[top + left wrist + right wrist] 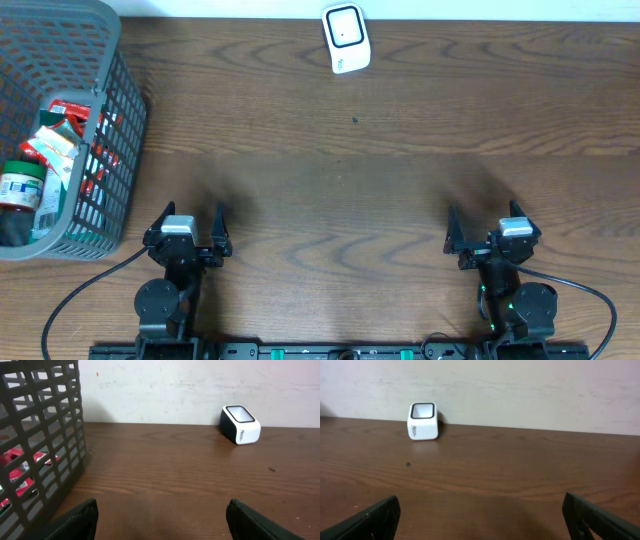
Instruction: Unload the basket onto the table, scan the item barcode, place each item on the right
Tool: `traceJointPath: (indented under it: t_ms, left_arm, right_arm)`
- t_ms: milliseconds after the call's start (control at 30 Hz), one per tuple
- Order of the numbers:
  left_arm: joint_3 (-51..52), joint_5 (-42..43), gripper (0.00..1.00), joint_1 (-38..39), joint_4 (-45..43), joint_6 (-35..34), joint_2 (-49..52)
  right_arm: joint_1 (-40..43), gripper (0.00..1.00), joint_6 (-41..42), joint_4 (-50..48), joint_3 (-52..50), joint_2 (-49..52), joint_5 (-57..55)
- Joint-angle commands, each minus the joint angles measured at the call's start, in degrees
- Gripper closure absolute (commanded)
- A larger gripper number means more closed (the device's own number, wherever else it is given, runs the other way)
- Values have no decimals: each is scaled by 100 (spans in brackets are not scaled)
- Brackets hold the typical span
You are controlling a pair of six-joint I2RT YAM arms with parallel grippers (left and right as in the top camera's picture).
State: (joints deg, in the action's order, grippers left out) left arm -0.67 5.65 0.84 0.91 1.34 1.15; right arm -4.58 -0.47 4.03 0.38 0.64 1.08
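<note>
Black and spread wide, the left gripper (pixel 192 216) sits released near the front edge of the table (pixel 330 170), its 2 jaws gripping nothing. From its own wrist camera the left gripper (pixel 161 521) shows only bare brown wood between the finger tips. The right gripper (pixel 483 213) stands just as wide and just as slack, well apart from its twin, and in the right wrist view the right gripper (pixel 482 519) also frames plain wood.

Just to the left of the left arm is a grey mesh basket (pixel 120 125), its gridded wall (pixel 50 430) filling the edge of the left wrist view. The goods lie inside it: red packets (pixel 72 112), one visible through the mesh (pixel 20 467), and a jar (pixel 20 186) with a white label. Which of them carries the barcode I cannot tell.

At the far edge, against the pale wall, the white scanner (pixel 346 38) stands alone, well apart from both arms (pixel 241 425) (pixel 423 421).
</note>
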Motion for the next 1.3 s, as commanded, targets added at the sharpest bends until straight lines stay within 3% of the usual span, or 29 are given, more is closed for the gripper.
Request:
traceJointPath:
  t_ms: [0,200,433,633,967,1267]
  left_arm:
    - [44,33,18,-28,254,35,22]
    - [44,127,18,-24,254,-83,22]
    - [-63,522,18,-24,363,-1167,22]
    - [-789,673,18,-24,1158,-1926,26]
    - [-3084,1246,18,-22,2798,-2251,1333]
    - [-6513,1711,18,-24,4642,-2238,4197]
  right_arm:
    - [-35,1,-46,22,-9,0,-13]
    - [-35,1,-46,22,-9,0,-13]
    - [-35,1,-46,22,-9,0,-13]
    - [-35,1,-46,22,-9,0,-13]
    - [-35,1,-46,22,-9,0,-13]
    - [-35,1,-46,22,-9,0,-13]
